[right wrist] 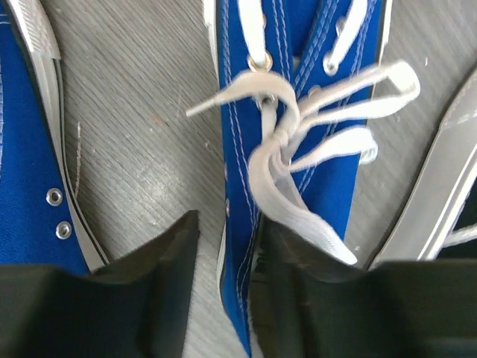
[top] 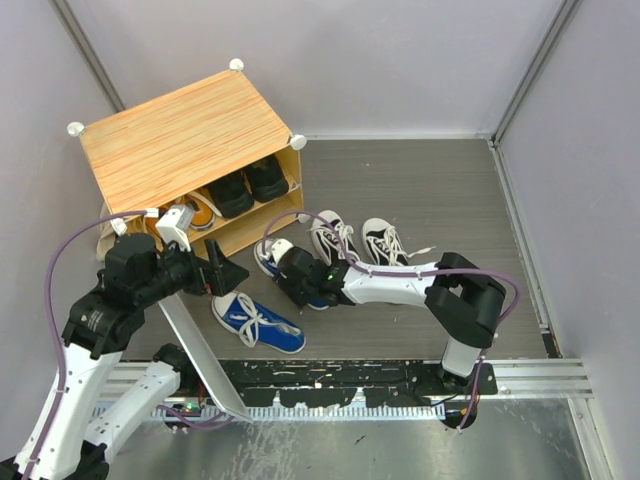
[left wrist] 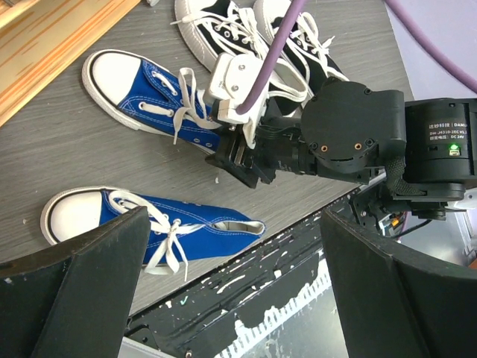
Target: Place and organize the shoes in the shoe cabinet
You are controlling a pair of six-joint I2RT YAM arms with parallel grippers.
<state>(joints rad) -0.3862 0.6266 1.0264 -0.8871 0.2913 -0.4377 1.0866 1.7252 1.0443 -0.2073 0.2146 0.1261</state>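
The shoe cabinet (top: pixel 180 135) stands at the back left with black shoes (top: pixel 248 185) and orange shoes (top: pixel 200 213) on its shelves. One blue shoe (top: pixel 258 322) (left wrist: pixel 149 224) lies near the front. My right gripper (top: pixel 293 272) (right wrist: pixel 227 227) is low over the other blue shoe (top: pixel 270 252) (right wrist: pixel 313 149). Its jaws straddle that shoe's side wall, one finger inside and one outside, with a gap on the outer side. Two black-and-white lace-ups (top: pixel 335 235) (left wrist: pixel 223 30) lie just behind. My left gripper (top: pixel 222 277) (left wrist: pixel 250 298) is wide open and empty, raised near the front blue shoe.
A black rail (top: pixel 350 385) runs along the table's front edge. A long pale panel (top: pixel 200 350) slants across it by the left arm. Grey walls close in the table at the back and on both sides. The right arm's purple cable (top: pixel 400 268) loops over the lace-ups.
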